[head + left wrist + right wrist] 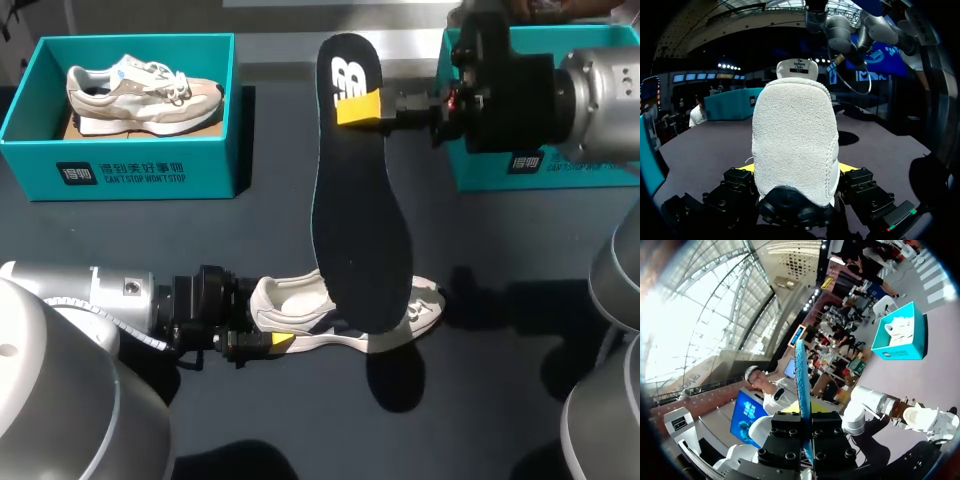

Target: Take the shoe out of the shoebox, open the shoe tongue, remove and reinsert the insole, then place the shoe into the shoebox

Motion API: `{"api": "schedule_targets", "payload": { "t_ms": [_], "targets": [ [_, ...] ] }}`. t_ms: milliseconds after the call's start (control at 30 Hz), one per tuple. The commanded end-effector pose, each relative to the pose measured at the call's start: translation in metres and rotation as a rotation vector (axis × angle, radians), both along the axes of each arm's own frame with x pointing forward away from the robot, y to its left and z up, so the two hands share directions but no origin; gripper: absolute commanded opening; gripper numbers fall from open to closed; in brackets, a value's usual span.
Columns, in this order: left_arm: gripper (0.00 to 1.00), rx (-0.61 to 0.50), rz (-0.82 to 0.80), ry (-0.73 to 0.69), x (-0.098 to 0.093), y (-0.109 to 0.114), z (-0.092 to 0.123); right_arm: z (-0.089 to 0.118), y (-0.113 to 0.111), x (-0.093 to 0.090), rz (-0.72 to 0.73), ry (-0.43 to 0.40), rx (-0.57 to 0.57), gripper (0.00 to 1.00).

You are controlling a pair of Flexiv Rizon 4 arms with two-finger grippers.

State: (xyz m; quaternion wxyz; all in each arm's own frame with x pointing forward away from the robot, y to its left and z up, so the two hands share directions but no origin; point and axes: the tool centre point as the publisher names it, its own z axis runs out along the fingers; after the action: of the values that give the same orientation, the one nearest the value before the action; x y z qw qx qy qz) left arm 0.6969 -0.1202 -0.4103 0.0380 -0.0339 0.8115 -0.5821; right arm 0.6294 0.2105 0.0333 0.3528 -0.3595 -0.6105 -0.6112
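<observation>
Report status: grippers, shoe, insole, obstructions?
Left gripper shut on shoe heel, shoe on table. Right gripper shut on insole, held above the shoe. Other shoe in shoebox, off to the side.

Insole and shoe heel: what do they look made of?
Insole: likely thin foam with a matte black fabric face; no sheen, and a slim blue edge in the right wrist view. Shoe heel: off-white suede or a similar napped textile, judging by its fuzzy surface.
</observation>
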Motion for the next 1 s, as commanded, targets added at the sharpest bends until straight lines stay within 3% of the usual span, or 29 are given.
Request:
{"api": "schedule_targets", "payload": {
  "t_ms": [33,433,467,500,533,733,933,1000],
  "targets": [
    [0.00,0.000,0.003,-0.001,-0.001,-0.001,-0.001,0.000,0.001,-0.002,-0.011,0.003,-0.004,0.00],
    [0.00,0.003,0.003,0.004,-0.003,0.002,0.000,0.000,0.001,-0.002,-0.011,0.003,-0.004,0.00],
    [0.12,0.016,-0.009,0.015,-0.005,0.005,0.002,0.000,0.001,-0.002,-0.011,0.003,-0.004,0.00],
    [0.63,0.018,-0.008,0.018,-0.006,0.007,0.003,0.000,0.001,-0.002,-0.011,0.003,-0.004,0.00],
    [1.00,0.025,-0.010,0.027,-0.007,0.009,0.005,0.000,0.001,-0.002,-0.011,0.003,-0.004,0.00],
    [1.00,0.065,-0.006,0.033,-0.009,0.014,0.011,0.000,0.001,-0.002,-0.011,0.003,-0.004,0.00],
    [1.00,0.235,-0.010,0.068,-0.009,0.020,0.027,0.000,0.001,-0.002,-0.011,0.003,-0.004,0.00],
    [1.00,0.245,-0.018,0.076,-0.008,0.022,0.030,0.000,0.001,-0.002,-0.011,0.003,-0.004,0.00]
  ]
}}
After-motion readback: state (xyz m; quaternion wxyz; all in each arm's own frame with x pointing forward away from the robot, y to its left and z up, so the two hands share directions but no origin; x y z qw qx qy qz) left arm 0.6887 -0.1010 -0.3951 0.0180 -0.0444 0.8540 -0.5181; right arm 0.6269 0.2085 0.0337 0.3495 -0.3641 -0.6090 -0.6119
